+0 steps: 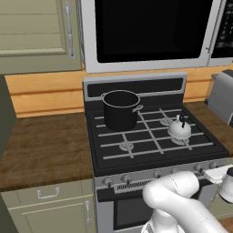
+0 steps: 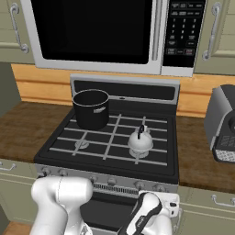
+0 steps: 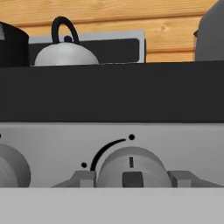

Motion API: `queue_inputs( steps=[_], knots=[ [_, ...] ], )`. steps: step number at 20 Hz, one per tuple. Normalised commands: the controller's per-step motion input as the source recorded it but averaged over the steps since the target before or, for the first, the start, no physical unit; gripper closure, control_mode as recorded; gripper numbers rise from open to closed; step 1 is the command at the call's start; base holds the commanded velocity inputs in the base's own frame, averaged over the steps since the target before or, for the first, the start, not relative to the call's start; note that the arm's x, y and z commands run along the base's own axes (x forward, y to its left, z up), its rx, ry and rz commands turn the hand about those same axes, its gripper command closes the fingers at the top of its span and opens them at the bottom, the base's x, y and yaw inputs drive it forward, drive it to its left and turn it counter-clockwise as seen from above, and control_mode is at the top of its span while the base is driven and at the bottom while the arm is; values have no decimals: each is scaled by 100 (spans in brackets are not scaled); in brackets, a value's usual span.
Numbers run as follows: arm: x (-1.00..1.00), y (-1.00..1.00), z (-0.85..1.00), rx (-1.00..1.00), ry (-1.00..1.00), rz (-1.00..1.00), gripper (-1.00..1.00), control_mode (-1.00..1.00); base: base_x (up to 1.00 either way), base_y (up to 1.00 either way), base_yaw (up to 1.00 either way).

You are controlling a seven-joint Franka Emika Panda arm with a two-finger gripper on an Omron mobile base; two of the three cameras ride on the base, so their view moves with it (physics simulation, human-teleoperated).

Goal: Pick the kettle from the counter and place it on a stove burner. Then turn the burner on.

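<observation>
Your end effector [image 3: 131,178] sits spread around a stove knob [image 3: 130,168], fingers either side; kettle [image 1: 179,129] on near-right stove burner [image 1: 187,141], pot [image 1: 120,109] far-left.

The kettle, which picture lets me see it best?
The left base view: the whole kettle shows from above, sitting on the stove's front right burner. The right base view shows it whole too. The hand view catches just its dome and handle over the stove's edge.
</observation>
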Motion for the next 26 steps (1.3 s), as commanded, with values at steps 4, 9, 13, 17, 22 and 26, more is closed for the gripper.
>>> queue_inputs(
  steps=[4, 9, 13, 17, 22, 26],
  knots=[
    [-29, -72, 66, -11, -22, 45, 100, -100, 0, 0, 0],
    [-37, -64, 72, -14, -22, 46, 100, -100, 0, 0, 0],
    [-47, -52, 76, -20, -18, 44, 100, -100, 0, 0, 0],
    [-48, -54, 83, -24, -16, 45, 100, -100, 0, 0, 0],
    [-47, -54, 88, -27, -18, 47, 100, -100, 0, 0, 0],
    [-46, -53, 85, -29, -18, 48, 100, -100, 0, 0, 0]
  ],
)
